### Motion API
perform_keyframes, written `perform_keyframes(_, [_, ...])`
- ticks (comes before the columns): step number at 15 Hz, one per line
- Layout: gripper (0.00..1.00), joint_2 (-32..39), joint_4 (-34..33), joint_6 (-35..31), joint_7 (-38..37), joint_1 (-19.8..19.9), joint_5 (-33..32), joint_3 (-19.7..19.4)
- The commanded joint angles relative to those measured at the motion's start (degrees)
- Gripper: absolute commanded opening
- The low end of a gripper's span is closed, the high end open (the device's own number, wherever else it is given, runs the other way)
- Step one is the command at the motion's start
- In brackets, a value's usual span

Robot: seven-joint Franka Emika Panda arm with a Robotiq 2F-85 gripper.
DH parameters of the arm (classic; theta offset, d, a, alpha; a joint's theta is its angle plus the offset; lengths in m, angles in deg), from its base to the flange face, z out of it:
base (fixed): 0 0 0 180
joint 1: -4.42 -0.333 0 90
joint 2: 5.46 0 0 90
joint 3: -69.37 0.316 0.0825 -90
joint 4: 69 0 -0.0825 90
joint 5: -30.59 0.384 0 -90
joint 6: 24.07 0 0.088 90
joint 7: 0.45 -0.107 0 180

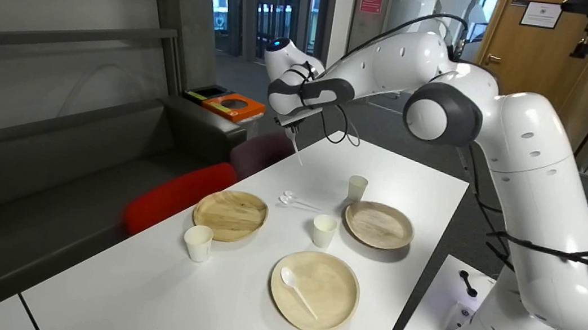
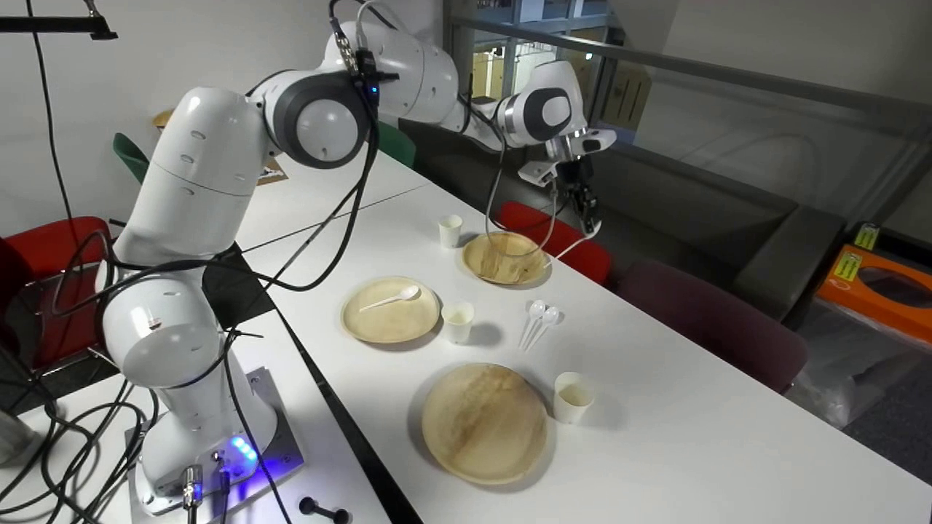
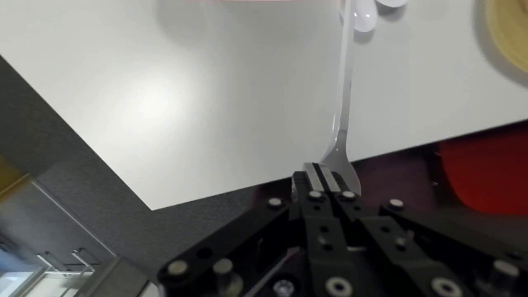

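Wrist view: gripper [image 3: 321, 176], jaws clenched on the bowl end of a white plastic spoon [image 3: 345, 82], handle extending over the table [image 3: 247, 123]. In an exterior view: the same item raised at the table's far edge, apparently picked up, not yet set down; another spoon [image 1: 289, 277] lying on a round plate [image 1: 335, 284]. In an exterior view: two loose spoons [image 2: 550, 316] side by side on the table, near a pale cup [image 2: 457, 324].
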Motion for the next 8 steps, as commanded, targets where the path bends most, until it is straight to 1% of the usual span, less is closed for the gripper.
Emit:
perform_keyframes(1, [0.00,10.07,-14.18,11.01,3.30,-0.11,-2.82,-2.28])
perform_keyframes(5, [0.00,19.54,-25.20,19.77,8.55,0.06,-6.44,-4.11])
perform_keyframes(8, [0.00,26.49,-33.16,23.63,13.65,0.56,-8.34,-5.00])
